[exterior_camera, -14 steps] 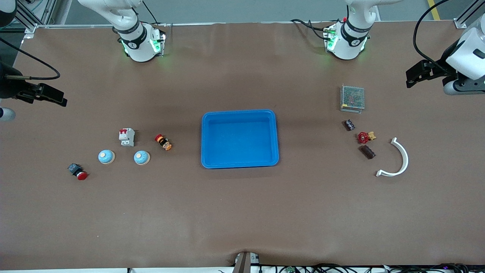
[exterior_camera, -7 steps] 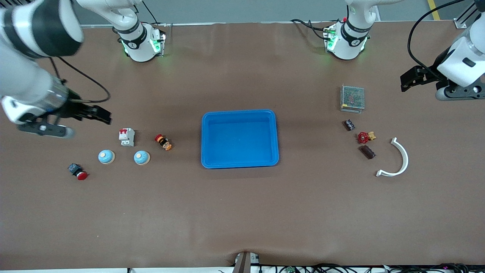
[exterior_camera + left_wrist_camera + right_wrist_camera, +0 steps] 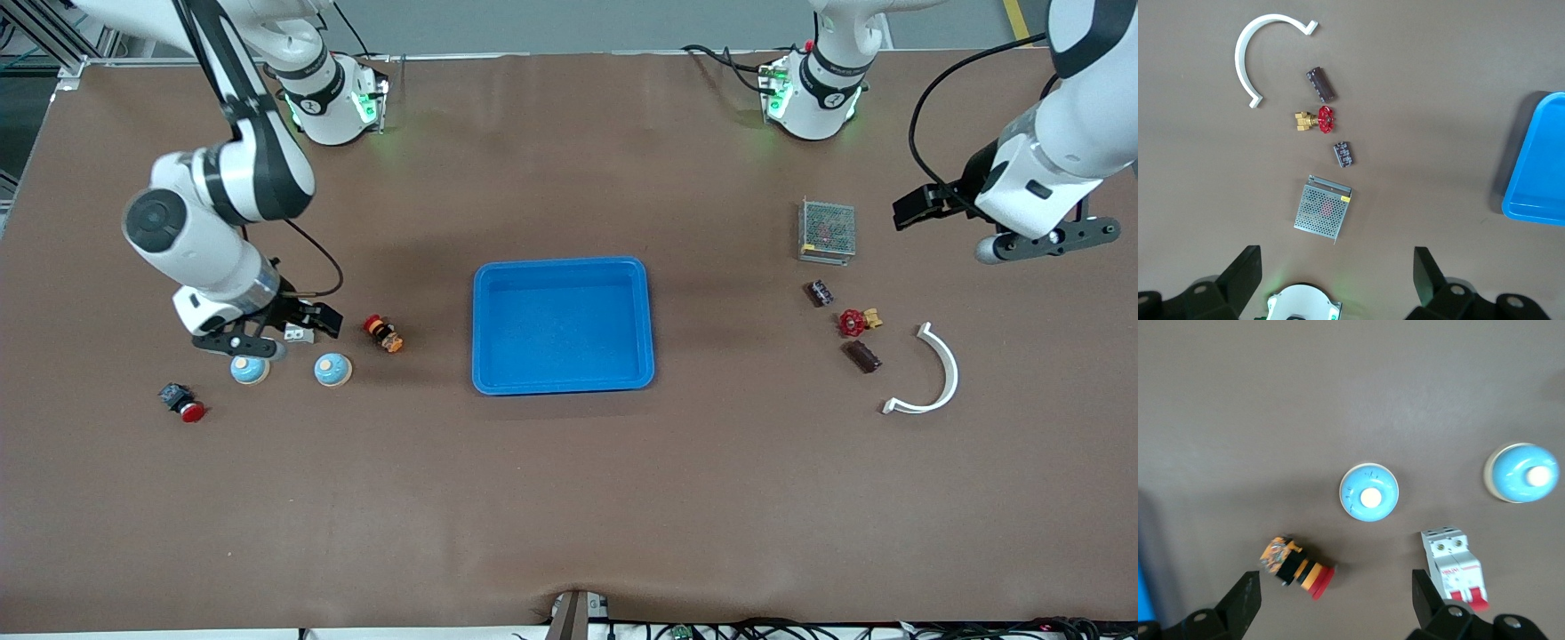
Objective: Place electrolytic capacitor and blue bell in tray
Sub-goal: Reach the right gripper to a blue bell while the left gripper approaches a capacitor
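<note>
Blue tray [image 3: 563,267] mid-table, both grippers' fingers open, right gripper [image 3: 307,322] probably above breaker [image 3: 1453,568]

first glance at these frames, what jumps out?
The bright-blue tray, empty, mid-table, is much the largest thing. The right gripper hangs open over the circuit breaker beside two blue bells; the left gripper, also open, hangs beside the metal mesh box.
</note>
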{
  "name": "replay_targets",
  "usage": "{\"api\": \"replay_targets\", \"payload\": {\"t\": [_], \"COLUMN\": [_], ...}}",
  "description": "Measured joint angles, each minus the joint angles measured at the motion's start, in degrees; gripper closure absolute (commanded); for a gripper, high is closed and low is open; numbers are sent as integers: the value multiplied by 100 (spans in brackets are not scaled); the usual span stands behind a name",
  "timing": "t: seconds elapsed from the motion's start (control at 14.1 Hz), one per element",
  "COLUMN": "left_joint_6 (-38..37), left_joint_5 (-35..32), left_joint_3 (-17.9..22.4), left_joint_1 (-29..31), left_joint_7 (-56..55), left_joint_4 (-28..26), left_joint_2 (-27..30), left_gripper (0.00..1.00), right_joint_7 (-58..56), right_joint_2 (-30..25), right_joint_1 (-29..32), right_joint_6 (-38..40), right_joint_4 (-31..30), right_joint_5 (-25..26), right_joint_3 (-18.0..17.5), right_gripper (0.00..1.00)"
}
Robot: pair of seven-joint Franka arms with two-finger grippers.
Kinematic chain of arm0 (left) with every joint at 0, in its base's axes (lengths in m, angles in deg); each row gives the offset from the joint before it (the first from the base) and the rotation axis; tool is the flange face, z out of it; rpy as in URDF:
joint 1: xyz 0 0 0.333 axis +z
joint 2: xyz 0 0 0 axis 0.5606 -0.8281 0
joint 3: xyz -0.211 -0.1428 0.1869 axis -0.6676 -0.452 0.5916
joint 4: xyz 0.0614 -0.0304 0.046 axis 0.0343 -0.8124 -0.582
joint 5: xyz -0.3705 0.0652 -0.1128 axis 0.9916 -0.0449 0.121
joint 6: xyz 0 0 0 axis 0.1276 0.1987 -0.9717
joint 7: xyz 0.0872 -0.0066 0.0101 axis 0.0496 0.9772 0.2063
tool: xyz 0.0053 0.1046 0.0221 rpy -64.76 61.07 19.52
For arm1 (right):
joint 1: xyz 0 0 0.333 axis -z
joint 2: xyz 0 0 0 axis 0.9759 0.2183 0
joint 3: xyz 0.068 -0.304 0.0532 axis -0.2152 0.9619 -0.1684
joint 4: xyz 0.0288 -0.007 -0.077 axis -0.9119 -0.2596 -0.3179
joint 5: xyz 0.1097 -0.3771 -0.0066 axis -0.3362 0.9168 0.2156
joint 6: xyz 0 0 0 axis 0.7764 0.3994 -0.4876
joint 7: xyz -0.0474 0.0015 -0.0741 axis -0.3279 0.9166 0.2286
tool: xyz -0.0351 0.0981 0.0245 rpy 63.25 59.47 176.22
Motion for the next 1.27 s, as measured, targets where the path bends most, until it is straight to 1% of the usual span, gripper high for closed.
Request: {"api": "replay_targets", "payload": {"t": [0.14,0.35,0.78,1.13,1.27], "left_joint_6": [53,313,802,1545,1751], "left_joint_5": [5,7,10,176,194], "left_joint_3": [-94,-358,-791,-1236,-1428], "left_joint_1": [0,-4,-8,-11,-12], "left_joint_7": [-251,-804,-1553,-2425,-2838], "left_joint_4": [-106,-367,-962,-1540,-1694], "left_joint_2": [1,0,-1,-30,-94], "left_gripper": [0,0,0,0,5], "right_joint_7": [-3,-15,-36,-125,-194], "right_joint_2": [338,790,1165,1526,1589], "right_joint_1": [0,4,42,202,248], "right_joint_6": [-463,-1061,-1255,-1516,-1559], "right_joint_4": [-10,-2,236,349,383], "right_joint_5": [2,56,257,470,473], "right_joint_3": [7,24,72,106,107], "right_gripper": [0,0,0,0,0]}}
